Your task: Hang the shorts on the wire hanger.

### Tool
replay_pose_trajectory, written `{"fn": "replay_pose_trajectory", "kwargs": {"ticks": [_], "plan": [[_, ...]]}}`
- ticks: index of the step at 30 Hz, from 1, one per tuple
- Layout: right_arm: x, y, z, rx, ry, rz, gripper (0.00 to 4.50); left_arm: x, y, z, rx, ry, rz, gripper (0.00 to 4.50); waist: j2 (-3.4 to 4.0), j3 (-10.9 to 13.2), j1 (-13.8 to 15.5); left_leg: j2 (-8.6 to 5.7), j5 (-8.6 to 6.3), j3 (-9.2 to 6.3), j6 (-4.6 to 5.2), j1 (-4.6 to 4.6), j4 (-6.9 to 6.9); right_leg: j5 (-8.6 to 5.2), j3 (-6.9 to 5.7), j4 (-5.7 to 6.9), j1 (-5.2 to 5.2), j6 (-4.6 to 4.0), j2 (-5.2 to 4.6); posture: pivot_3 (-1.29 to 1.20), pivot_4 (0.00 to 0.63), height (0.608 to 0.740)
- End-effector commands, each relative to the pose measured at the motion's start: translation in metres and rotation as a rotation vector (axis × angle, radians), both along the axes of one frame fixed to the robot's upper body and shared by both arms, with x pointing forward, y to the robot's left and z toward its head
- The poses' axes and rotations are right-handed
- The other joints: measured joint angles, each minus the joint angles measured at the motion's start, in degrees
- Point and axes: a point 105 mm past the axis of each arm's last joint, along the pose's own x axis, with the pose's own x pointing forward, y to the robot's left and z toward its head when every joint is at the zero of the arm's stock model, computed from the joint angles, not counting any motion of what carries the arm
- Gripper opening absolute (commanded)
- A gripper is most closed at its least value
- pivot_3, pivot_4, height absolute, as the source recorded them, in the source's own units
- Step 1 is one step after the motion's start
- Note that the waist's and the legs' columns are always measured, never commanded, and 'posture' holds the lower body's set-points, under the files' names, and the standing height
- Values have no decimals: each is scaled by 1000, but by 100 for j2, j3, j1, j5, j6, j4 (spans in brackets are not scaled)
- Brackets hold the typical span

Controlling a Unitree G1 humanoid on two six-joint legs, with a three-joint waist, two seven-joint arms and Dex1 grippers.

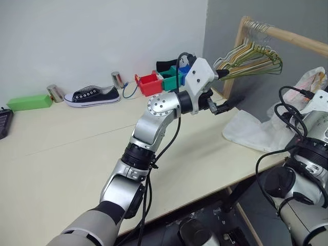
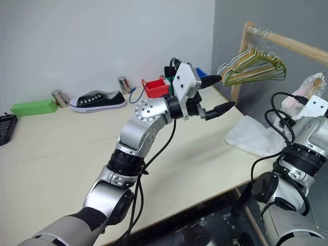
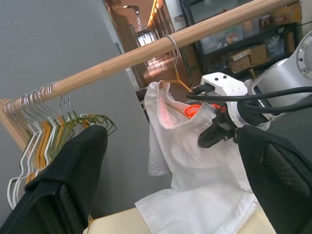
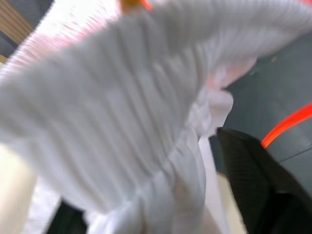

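Nearest to us, our left gripper [image 1: 223, 91] is raised over the pale table [image 1: 61, 154], its two black fingers [image 3: 63, 195] spread wide with nothing between them, aimed toward the clothes rail. Our right gripper [image 3: 219, 132] is up against the gathered waistband of the shorts [image 3: 195, 180]; in the right wrist view one dark finger [image 4: 253, 185] sits just beside the ribbed white fabric, and we cannot tell whether the fingers are gripping the cloth or standing apart from it.

The shorts hang on the wire hanger [image 3: 175, 80], whose silvery hook loops over the wooden rail [image 3: 122, 63]. The waistband is draped across the hanger's frame, the orange drawstring [image 3: 194, 110] shows at the opening, and the lower fabric spills down onto the table's far right corner.

Further along the rail a bunch of pale yellow, green and white hangers [image 1: 251, 56] is gathered near the wooden upright. At the back of the table, along the wall, we see a black sneaker [image 1: 92, 96] with white laces, two small metal cans [image 1: 55, 93], a green block [image 1: 29, 102], and red, green and blue bins [image 1: 149, 84]. We can read no writing or brand on any of them.
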Motion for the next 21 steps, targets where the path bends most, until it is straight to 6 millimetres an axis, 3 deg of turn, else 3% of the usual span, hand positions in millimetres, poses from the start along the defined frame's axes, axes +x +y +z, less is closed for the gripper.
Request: {"fn": "replay_pose_trajectory", "kwargs": {"ticks": [1, 4, 11, 14, 17, 19, 21], "plan": [[-10, 6, 36, -164, -74, -12, 3893, -5, 1, 11, -15, -38, -6, 4500, 0, 0, -2, -5, 0, 1, 0, 1, -6, 0, 3, 0, -2, 0, -4, -439, 0, 740], [-21, 17, 48, -233, -78, -3, 4475, -6, 1, 7, -1, -24, -21, 4500, 0, 0, -6, -5, 0, 2, 0, 2, -15, 0, 4, -1, -6, 0, -4, -449, 0, 740], [-30, 59, 82, -363, -182, 79, 4475, -1, 15, -5, 29, 3, 10, 4500, 1, -1, -36, -3, 0, -2, -1, 4, -20, -1, 2, -3, -8, -2, -5, -458, 0, 740], [-26, 87, 101, -402, -262, 153, 4475, 3, 30, -10, 42, 15, 55, 4500, 6, -4, -89, -2, 0, -2, -1, 7, -22, -1, 2, -3, -9, -2, -6, -445, 0, 740], [-15, 133, 115, -447, -328, 363, 4475, 11, 54, -15, 23, 44, 153, 4500, 7, -4, -97, 0, 1, -3, 0, 9, -30, -1, 0, -2, -10, -1, -6, -412, 0, 740], [-3, 166, 108, -466, -367, 540, 4475, 18, 76, -26, 17, 90, 255, 4500, 6, -12, -84, 2, 1, -8, 0, 8, -31, -1, -5, -2, -10, -1, -5, -381, 0, 740], [9, 190, 87, -442, -393, 666, 4475, 25, 101, -41, 2, 141, 389, 4500, -10, -45, -40, 16, 1, -15, 0, 9, -36, -1, -11, -3, -9, -1, 10, -359, 0, 740]]}}
